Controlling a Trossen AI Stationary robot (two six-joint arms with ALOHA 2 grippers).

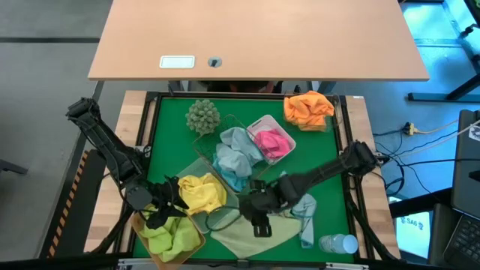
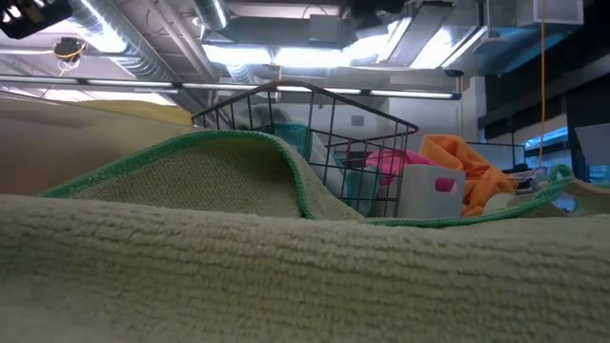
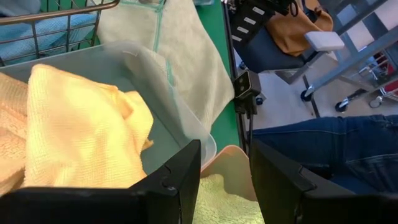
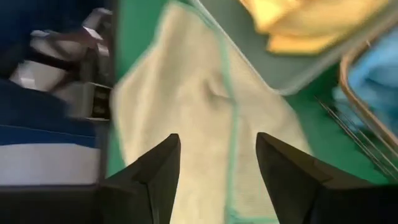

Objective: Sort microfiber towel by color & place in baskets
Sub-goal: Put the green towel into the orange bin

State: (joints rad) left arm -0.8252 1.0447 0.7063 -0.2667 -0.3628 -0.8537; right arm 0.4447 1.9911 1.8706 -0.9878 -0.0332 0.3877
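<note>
Both my grippers hover open and empty over half-sorted towels on the green counter (image 1: 169, 120).

My left gripper (image 1: 161, 210) hangs above the amber basket (image 1: 196, 238) of lime green towels (image 1: 166, 236), fingers parted with nothing between them, just beside the frosted clear basket (image 1: 196, 166) holding the yellow towel (image 1: 201, 192). My right gripper (image 1: 259, 221) sits spread wide over a pale green towel (image 1: 255, 236) lying flat at the front edge, gripping nothing. Light blue towels (image 1: 236, 156) fill the wire mesh basket (image 1: 229, 120), a pink towel (image 1: 271, 142) lies in the white basket (image 1: 259, 122), and an orange towel (image 1: 308, 109) rests at the far right corner. Another light blue towel (image 1: 305, 217) lies near a clear bottle (image 1: 337, 244).
</note>
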